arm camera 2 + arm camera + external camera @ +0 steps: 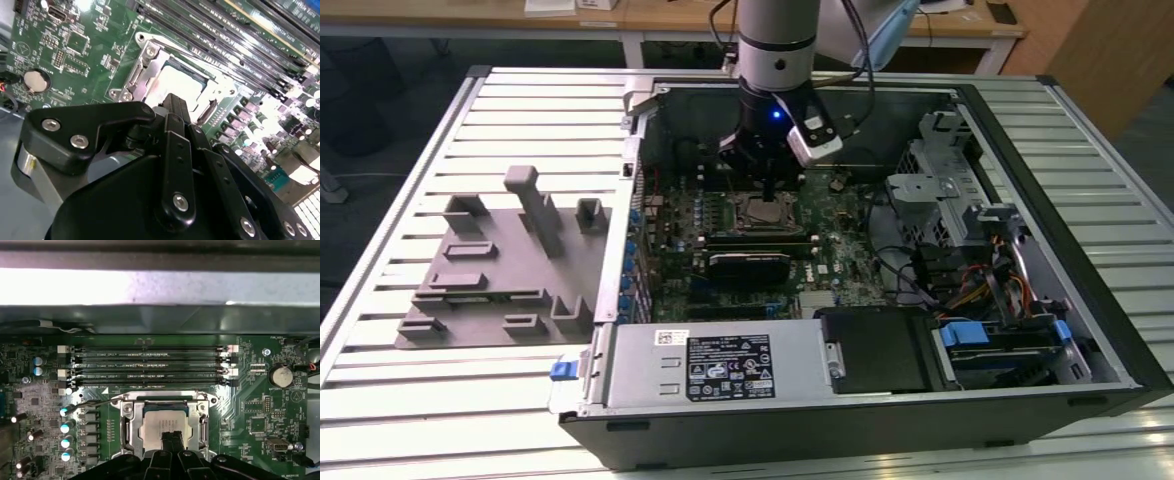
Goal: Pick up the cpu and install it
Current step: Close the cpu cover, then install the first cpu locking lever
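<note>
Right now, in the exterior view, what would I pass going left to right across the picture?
grey fixture blocks → cpu → metal drive cage → wooden cabinet

Grey Universal Robots arm (pixel 777 35) standing upright, wrist pointing straight down, black gripper (pixel 769 182) held low, its fingertips (pixel 170 439) pressed together
</note>
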Tool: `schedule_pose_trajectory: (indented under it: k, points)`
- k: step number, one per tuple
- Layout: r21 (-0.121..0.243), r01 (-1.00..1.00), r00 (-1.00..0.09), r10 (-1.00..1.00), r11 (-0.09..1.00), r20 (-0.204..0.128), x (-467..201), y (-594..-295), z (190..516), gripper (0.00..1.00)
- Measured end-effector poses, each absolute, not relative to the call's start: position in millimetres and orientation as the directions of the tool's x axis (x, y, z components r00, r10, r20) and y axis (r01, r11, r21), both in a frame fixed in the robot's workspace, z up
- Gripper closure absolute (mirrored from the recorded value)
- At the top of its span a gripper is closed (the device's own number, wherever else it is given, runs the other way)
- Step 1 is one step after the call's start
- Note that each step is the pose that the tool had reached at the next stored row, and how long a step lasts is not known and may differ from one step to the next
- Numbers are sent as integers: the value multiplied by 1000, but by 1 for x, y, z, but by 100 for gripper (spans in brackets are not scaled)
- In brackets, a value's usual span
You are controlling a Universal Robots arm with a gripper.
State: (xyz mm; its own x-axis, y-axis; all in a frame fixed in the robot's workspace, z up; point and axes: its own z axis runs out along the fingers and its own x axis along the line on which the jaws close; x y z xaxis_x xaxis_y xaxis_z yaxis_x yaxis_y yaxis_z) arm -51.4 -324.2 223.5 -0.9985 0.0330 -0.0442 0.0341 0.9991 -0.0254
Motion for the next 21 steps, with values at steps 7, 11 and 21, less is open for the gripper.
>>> schedule_pose_trajectory:
  k: [7, 11, 21]
  points:
    - [-25, 34, -998, 33, 999, -44, -51, -324, 231, 89]
    - [-25, 34, -998, 33, 999, -44, -51, -324, 237, 89]
    - [-25, 34, -998, 33, 999, -44, -51, -324, 239, 89]
